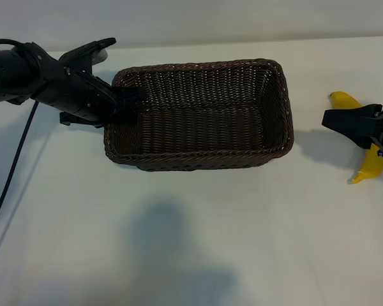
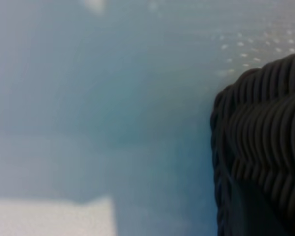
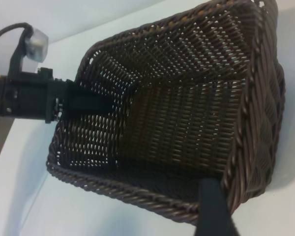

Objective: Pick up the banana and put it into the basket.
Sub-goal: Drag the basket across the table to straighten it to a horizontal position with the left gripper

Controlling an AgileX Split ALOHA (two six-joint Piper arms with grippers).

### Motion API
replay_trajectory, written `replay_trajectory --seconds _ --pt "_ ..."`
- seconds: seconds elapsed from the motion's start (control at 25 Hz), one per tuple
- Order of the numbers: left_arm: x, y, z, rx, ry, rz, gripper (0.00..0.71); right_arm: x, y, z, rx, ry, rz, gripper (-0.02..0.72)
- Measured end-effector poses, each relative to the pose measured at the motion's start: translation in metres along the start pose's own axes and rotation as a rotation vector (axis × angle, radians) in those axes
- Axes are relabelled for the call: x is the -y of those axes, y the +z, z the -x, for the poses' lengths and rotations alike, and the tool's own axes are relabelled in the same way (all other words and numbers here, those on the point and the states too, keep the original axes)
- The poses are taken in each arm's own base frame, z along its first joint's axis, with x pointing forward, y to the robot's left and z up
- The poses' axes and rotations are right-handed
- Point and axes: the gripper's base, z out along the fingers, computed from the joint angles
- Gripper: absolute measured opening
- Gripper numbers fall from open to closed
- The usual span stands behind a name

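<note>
White tabletop (image 1: 191, 242) fills the exterior view, with a pale wall strip along the far edge and a soft shadow in front of the basket (image 1: 201, 115).

Much is cut off. The right arm enters at the frame's right edge, so only its gripper (image 1: 370, 131) and a bit of its mount show. It sits over the middle of the banana (image 1: 368, 159), covering that part; only the stem end beyond the gripper and the tip end nearer the camera show. The fingers stand apart well above the fruit, not touching it. The banana lies on the table, outside the basket and well apart from its right wall.

The left gripper (image 1: 129, 102) is at the basket's left short wall, clamped on the rim, one finger inside and the rest outside.

The right wrist view shows what the exterior does not: the basket's inner weave up close and the left gripper (image 3: 86, 104) biting the far wall, with one dark finger (image 3: 214, 209) of the right gripper in the foreground. No banana appears there. The left wrist view gives only a blurred corner of the basket (image 2: 260, 147) against the table.
</note>
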Motion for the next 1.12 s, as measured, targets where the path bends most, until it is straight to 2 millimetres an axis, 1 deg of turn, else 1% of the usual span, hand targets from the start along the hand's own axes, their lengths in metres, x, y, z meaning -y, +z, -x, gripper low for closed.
replay_trajectory --seconds 0.2,0.32,0.64,0.84,0.96,1.12 --pt "0.0 0.0004 -0.0003 -0.002 -0.004 -0.001 0.159 0.0 0.0 0.0001 0.001 0.001 0.0 0.444" --pt "0.0003 0.0005 -0.0002 -0.003 -0.013 -0.004 0.185 0.0 0.0 0.0001 0.001 0.001 0.0 0.444" --pt "0.0011 0.0001 -0.001 -0.012 -0.024 -0.012 0.39 0.0 0.0 0.0001 0.001 0.001 0.0 0.444" --pt "0.003 -0.0043 0.0 -0.01 -0.021 -0.016 0.508 0.0001 0.0 0.0001 0.001 0.001 -0.001 0.444" --pt "0.0047 -0.008 0.0017 -0.001 -0.026 -0.019 0.552 0.0001 0.0 0.0001 0.001 0.001 -0.001 0.444" --pt "0.0054 -0.0089 0.0024 -0.002 -0.022 -0.022 0.565 0.0001 0.0 0.0001 0.001 0.001 -0.001 0.444"
